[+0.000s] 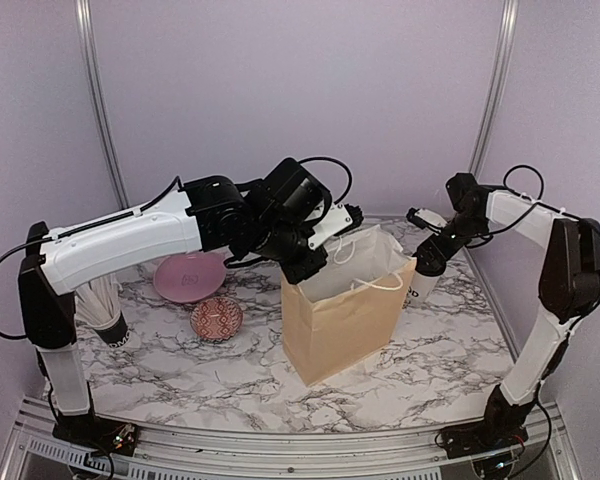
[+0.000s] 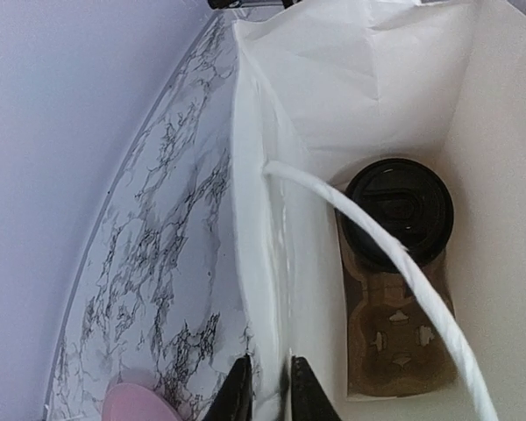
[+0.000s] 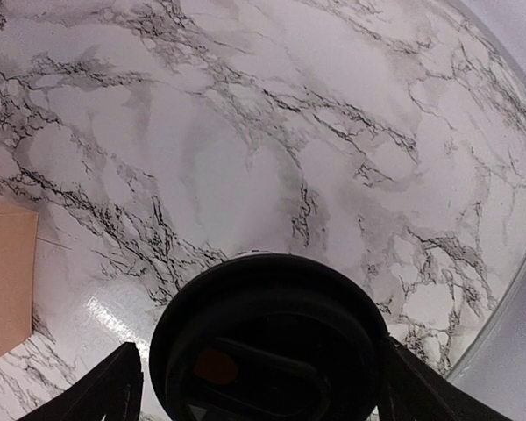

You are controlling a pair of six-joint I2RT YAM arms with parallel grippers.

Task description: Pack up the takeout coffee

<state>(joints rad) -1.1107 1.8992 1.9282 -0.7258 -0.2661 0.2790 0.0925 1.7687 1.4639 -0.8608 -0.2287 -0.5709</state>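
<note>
A brown paper bag [image 1: 345, 320] stands open mid-table. My left gripper [image 1: 308, 268] is slightly open around its left rim; in the left wrist view the white inner wall [image 2: 272, 263] stands between the fingers. Inside the bag, a brown pulp tray [image 2: 394, 342] holds one coffee cup with a black lid [image 2: 399, 210], and the near tray socket is empty. A second white coffee cup [image 1: 421, 285] stands on the table right of the bag. My right gripper [image 1: 432, 255] is open and straddles its black lid [image 3: 267, 342], with a gap at the left finger [image 3: 114, 390].
A pink plate [image 1: 188, 275], a small patterned bowl [image 1: 217, 318] and a dark cup of white straws [image 1: 102, 315] sit on the left. The bag's white handle [image 2: 394, 254] crosses its opening. The bag's corner [image 3: 4, 272] lies left of the right gripper. The table's right edge [image 3: 508, 307] is near.
</note>
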